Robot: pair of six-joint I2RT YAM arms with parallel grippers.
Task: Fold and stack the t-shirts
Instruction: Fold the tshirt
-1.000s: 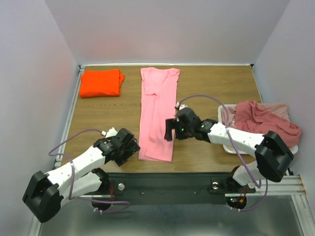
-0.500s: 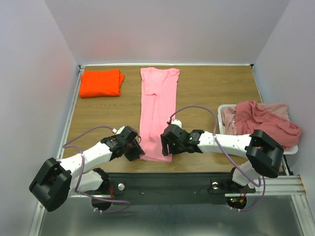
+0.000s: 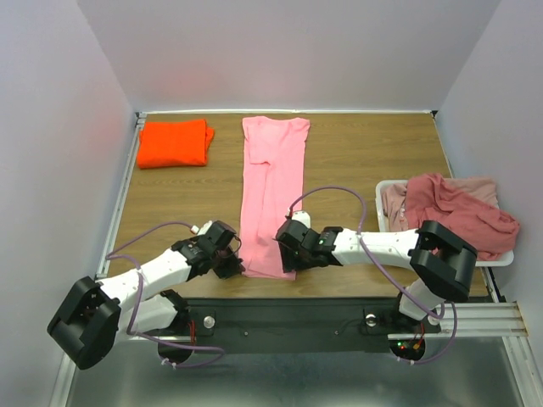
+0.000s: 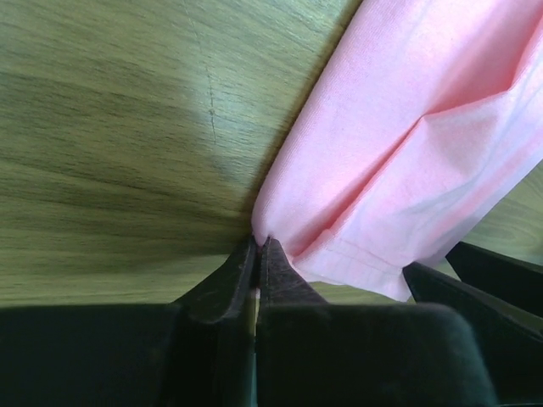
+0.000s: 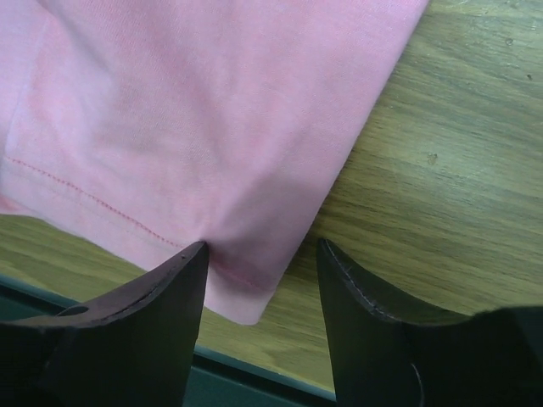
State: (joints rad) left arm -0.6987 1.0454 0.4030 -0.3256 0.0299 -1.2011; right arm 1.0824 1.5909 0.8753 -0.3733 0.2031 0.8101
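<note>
A light pink t-shirt (image 3: 271, 191) lies as a long folded strip down the middle of the table. My left gripper (image 3: 237, 264) is at its near-left corner, shut on the hem there; the left wrist view shows the gripper (image 4: 259, 243) pinching the pink cloth (image 4: 407, 127). At the near-right corner my right gripper (image 3: 289, 257) stands open. In the right wrist view the gripper (image 5: 261, 252) straddles that corner of the shirt (image 5: 187, 110), its left finger touching the cloth. A folded bright orange t-shirt (image 3: 174, 142) rests at the back left. Dusty rose and pale pink shirts (image 3: 458, 212) lie crumpled at the right.
The crumpled shirts fill a white tray (image 3: 381, 193) at the table's right edge. The table's near edge and a black rail (image 3: 288, 309) run just below both grippers. Grey walls enclose the back and sides.
Both arms moved in to the pink shirt's near corners. The left gripper closed on the left corner. The right gripper came down to the near edge and narrowed around the right corner.
</note>
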